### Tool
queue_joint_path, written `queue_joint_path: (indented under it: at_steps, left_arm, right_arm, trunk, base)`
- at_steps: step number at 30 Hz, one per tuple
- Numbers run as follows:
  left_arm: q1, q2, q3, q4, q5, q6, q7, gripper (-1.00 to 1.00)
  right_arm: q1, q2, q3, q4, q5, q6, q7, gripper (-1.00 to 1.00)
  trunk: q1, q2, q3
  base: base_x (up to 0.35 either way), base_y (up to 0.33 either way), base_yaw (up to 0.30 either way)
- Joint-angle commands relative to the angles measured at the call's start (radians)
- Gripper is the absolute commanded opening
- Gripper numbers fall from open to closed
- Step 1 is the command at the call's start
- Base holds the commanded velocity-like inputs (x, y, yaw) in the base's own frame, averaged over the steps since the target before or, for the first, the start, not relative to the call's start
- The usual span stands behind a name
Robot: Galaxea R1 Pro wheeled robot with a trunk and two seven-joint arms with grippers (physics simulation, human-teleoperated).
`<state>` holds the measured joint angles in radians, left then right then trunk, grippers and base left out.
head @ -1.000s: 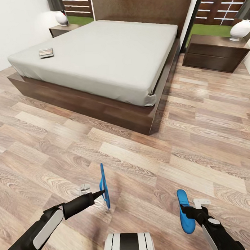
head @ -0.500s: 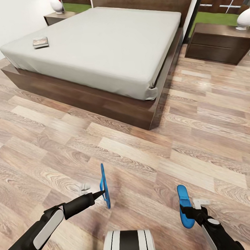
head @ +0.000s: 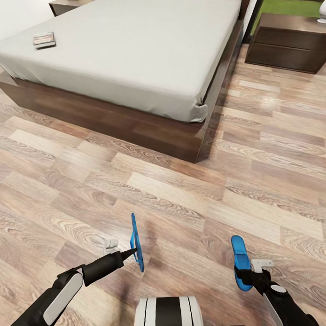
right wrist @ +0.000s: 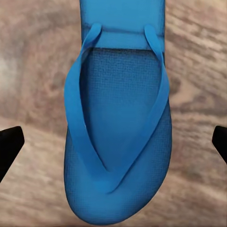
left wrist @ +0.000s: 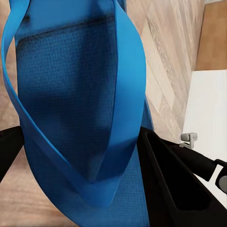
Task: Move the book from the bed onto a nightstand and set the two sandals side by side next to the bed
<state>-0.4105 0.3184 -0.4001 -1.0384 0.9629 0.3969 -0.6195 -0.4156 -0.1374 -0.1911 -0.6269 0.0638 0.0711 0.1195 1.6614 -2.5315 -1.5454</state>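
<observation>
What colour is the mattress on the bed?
Plain light grey mattress, clearest in the head view, over a dark brown wooden frame.

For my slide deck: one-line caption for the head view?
The left gripper holds a blue sandal above the plank floor, the right one open at another, facing the bed where the book lies.

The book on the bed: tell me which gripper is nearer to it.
Left. The left gripper is on the book's side of the floor; the right gripper is farther off, across the bed's foot.
</observation>
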Motion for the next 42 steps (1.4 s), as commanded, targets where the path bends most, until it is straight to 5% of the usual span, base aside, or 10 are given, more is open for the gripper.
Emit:
queue_joint_path:
  at_steps: [1,32,42]
  left_arm:
    - [-0.001,0.001,-0.002,0.000,0.008,0.007,-0.002,-1.00]
    - [0.000,0.001,-0.002,0.000,0.009,0.007,-0.002,-1.00]
    - [0.000,-0.013,-0.003,0.000,0.008,0.008,-0.002,-1.00]
  right_arm:
    - [0.000,0.001,-0.006,-0.002,0.007,0.006,0.008,1.00]
    - [0.000,-0.001,-0.006,-0.002,0.007,0.006,0.008,1.00]
    - [0.000,-0.001,-0.006,-0.002,0.007,0.006,0.008,1.00]
  trunk:
    - [0.000,0.000,-0.001]
    - [0.000,0.000,-0.001]
    - [0.003,-0.002,-0.024]
  base:
    - [0.000,0.000,0.000]
    - [0.072,0.000,0.000]
    - [0.000,0.000,0.000]
